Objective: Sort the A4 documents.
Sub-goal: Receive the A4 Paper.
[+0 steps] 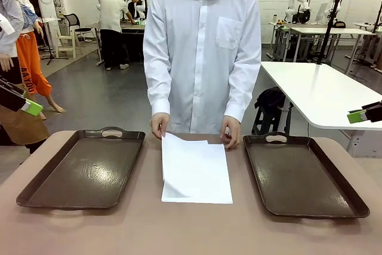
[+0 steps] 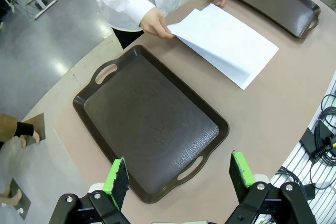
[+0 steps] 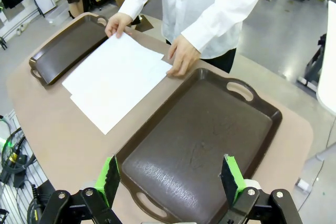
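Note:
White A4 documents [image 1: 196, 171] lie stacked in the middle of the table, between two dark brown trays. A person's hands [image 1: 160, 125] rest on the stack's far edge, and the top sheet is lifted a little at its left side. In the left wrist view the documents [image 2: 226, 43] lie beyond the left tray [image 2: 149, 124], with my left gripper [image 2: 181, 178] open above that tray's near end. Over the near end of the right tray [image 3: 202, 145] my right gripper [image 3: 170, 179] hangs open, and the documents [image 3: 113, 80] lie to its left. Both grippers hold nothing.
The left tray [image 1: 83, 168] and right tray [image 1: 301, 174] are bare inside. The person in a white shirt [image 1: 203, 46] stands at the table's far edge. A white table [image 1: 322, 91] stands behind at the right. Cables [image 2: 323, 135] lie beside the table's near edge.

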You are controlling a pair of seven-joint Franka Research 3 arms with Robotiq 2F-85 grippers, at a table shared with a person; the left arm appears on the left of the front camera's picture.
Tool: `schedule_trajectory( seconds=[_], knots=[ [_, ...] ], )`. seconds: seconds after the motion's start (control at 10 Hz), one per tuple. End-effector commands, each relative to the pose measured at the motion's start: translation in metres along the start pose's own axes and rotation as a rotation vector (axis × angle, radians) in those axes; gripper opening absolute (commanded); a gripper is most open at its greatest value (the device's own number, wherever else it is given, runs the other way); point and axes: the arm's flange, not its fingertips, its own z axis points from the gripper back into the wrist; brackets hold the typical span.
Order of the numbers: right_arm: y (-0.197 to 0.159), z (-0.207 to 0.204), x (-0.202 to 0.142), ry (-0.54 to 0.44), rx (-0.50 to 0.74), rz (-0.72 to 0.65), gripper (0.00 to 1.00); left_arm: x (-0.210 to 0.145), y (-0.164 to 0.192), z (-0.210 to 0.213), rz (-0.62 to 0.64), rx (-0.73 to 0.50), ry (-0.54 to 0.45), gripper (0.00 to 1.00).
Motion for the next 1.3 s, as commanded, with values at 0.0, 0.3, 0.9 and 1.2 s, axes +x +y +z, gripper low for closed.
schedule_trajectory(
  seconds=[0.0,0.3,0.9,1.2],
  knots=[
    [-0.0002,-0.0013,-0.0003,-0.003,0.01,0.0,1.0,0.0001,-0.0001,-0.0002,-0.001,0.001,0.001,1.0],
    [-0.0002,-0.0013,-0.0003,-0.003,0.01,0.0,1.0,0.0001,-0.0001,-0.0002,-0.001,0.001,0.001,1.0],
    [-0.0002,-0.0013,-0.0003,-0.003,0.01,0.0,1.0,0.0001,-0.0001,-0.0002,-0.001,0.001,0.001,1.0],
    [-0.0002,-0.0013,-0.0003,-0.003,0.01,0.0,1.0,0.0001,-0.0001,-0.0002,-0.001,0.001,0.001,1.0]
  ],
)
